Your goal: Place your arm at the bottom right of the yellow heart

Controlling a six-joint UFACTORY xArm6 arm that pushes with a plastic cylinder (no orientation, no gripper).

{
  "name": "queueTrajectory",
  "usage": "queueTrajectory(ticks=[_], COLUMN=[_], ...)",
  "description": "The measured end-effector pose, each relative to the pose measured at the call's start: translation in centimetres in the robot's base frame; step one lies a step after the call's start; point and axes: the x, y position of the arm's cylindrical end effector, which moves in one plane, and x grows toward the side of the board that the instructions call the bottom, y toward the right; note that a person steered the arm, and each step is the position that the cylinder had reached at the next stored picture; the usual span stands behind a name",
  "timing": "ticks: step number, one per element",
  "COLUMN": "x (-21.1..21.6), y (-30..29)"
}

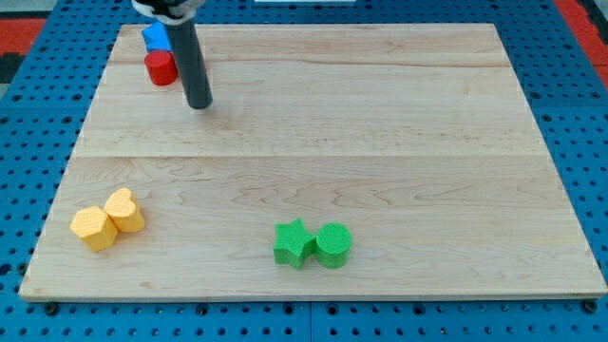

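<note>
My tip (199,104) rests on the worktop (380,142) at the view's top left, just right of the red cylinder (161,67); no claw shows. The yellow heart (125,210) sits bottom left, touching the yellow hexagon (93,228), well apart from the tip

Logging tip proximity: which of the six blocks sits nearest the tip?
The red cylinder, just to the view's left of my tip; yellow and green blocks lie far below.
</note>
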Motion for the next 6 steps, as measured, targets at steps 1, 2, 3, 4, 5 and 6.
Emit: queueTrajectory(ticks=[1,2,3,4,5,6], x=[4.6,10.3,14.1,18.1,19.6,18.4], y=[2.9,2.3,0.1,-2.2,-4.6,-6.4])
